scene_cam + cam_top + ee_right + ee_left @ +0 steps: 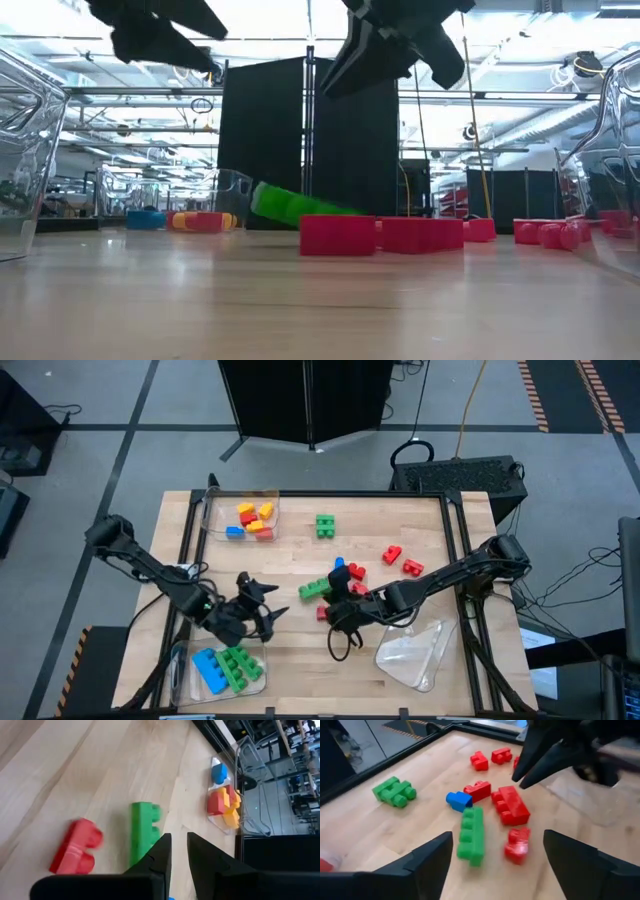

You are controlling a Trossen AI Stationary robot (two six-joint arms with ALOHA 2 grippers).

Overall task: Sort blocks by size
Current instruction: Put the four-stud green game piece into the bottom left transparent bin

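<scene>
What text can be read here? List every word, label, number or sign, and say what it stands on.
None can be read in any view.
The blocks bear studs only, no lettering.
The clear trays carry no label.
The hazard stripes on the floor are a pattern, not text.

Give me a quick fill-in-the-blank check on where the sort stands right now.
1. The left gripper has its fingers ____.
2. The tray at the table's far left corner holds only ____ bricks.
3. The long brick ahead of the left gripper is ____.
4. The near right tray is ____.

Missing: open; small; green; empty
</scene>
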